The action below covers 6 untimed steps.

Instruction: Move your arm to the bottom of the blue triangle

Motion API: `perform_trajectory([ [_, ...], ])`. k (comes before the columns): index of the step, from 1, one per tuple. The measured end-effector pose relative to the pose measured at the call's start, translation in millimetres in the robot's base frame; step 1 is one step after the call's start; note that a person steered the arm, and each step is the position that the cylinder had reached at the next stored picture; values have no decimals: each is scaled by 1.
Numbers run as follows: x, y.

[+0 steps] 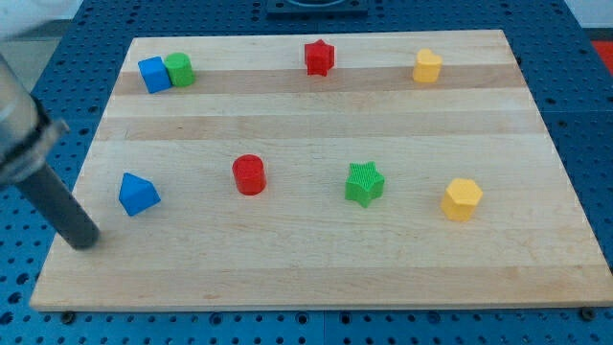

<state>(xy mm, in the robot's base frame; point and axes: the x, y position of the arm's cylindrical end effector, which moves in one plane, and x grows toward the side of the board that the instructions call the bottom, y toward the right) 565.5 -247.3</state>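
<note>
1. Camera view: the tabletop (pixel 316 278) is a pale wooden board made of long planks, its grain running from the view's left to the view's right, lying on a blue perforated surface (pixel 594 144).
2. The blue triangle (pixel 138 195) is a matte, faceted plastic wedge near the board's left edge, in the lower half of the view.
3. My tip (pixel 86 240) is the lower end of a smooth dark rod that slants in from the view's upper left, where it looks blurred. It rests near the board's left edge, to the lower left of the blue triangle, near it but apart from it.
4. There is no gripper on this arm, so no open or closed state can be told; only the rod shows.
5. Right of the blue triangle stands a red cylinder (pixel 249 174) with ribbed sides, well apart from it.
6. Further right of the blue triangle sit a ridged green star (pixel 364 183) and then a yellow hexagonal block (pixel 462 198).
7. Well above the blue triangle, a blue cube (pixel 153 74) touches a green cylinder-like block (pixel 179 69).
8. Up and to the right of the blue triangle, along the top edge, are a red star (pixel 319 57) and a second yellow block (pixel 427 66), heart-shaped.
9. Nothing lies between my tip and the blue triangle.
</note>
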Motion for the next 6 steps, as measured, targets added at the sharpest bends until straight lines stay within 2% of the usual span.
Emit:
perform_trajectory([
  [1, -3, 29],
  [2, -8, 96],
  [3, -8, 96],
  [4, -63, 90],
  [5, -73, 90],
  [6, -45, 83],
])
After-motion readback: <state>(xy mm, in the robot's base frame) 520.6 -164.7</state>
